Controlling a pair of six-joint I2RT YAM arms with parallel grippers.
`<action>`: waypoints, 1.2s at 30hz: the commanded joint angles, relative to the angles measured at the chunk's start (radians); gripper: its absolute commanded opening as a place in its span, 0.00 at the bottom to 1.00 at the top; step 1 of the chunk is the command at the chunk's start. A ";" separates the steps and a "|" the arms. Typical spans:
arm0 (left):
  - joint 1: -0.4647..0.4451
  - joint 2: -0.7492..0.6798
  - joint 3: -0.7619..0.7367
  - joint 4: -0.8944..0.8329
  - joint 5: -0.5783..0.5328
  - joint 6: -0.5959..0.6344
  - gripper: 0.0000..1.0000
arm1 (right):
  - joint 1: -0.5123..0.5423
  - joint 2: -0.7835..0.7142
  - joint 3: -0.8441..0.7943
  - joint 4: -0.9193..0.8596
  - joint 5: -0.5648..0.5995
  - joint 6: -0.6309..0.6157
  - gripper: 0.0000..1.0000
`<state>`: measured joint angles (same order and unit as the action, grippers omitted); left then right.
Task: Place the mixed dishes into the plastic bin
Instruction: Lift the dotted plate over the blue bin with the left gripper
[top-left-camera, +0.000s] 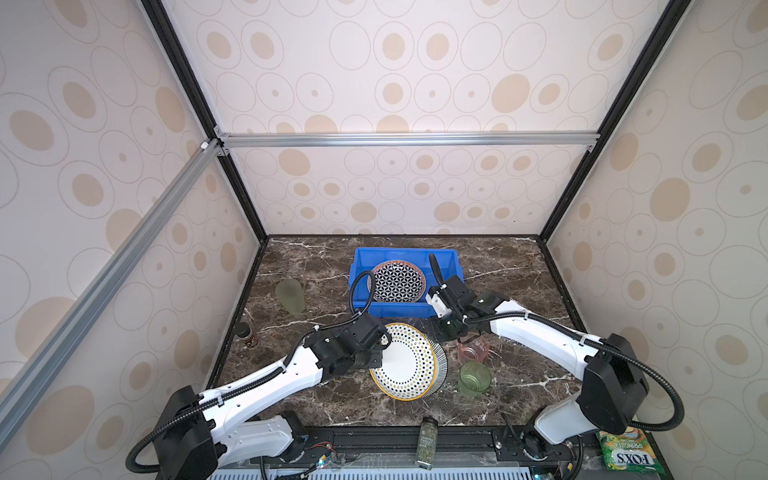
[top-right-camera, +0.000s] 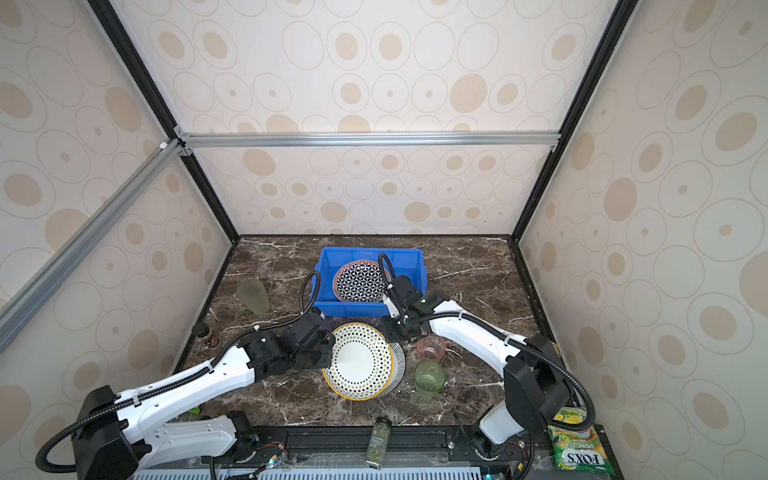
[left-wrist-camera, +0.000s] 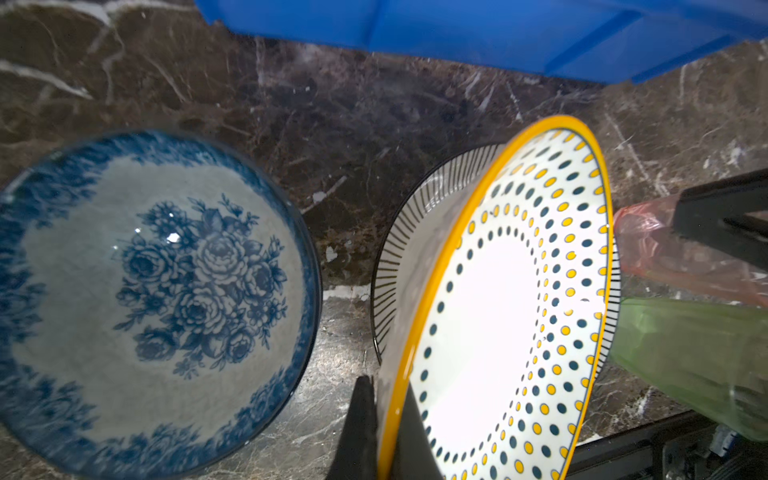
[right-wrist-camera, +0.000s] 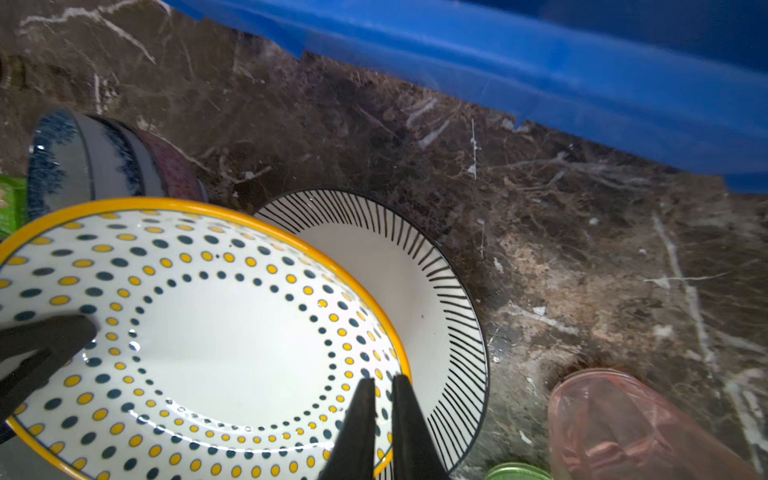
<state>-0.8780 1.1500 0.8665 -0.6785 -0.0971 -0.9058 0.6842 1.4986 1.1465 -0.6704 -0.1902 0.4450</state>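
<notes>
Brown marble worktop; step in hand looks like grabbing plate two. Left end effector is clamped on the yellow rim of the dotted plate, holding it tilted off the striped plate, lower middle in both top views. Right end effector is nearly closed by the opposite rim; can't tell if it grips. Blue plastic bin sits just above, geometric plate inside. Next, I reckon: lift over its lower wall.
</notes>
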 joint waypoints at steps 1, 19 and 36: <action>-0.006 -0.017 0.120 0.008 -0.053 0.051 0.00 | 0.000 -0.040 0.042 -0.051 0.015 0.001 0.14; 0.234 0.251 0.511 0.015 -0.060 0.390 0.00 | 0.000 -0.200 0.183 -0.183 0.209 -0.049 0.22; 0.466 0.631 0.831 0.202 0.182 0.422 0.00 | -0.098 -0.120 0.248 -0.191 0.182 -0.111 0.24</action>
<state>-0.4469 1.7554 1.6218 -0.5980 0.0036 -0.4755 0.6086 1.3647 1.3617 -0.8486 0.0151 0.3492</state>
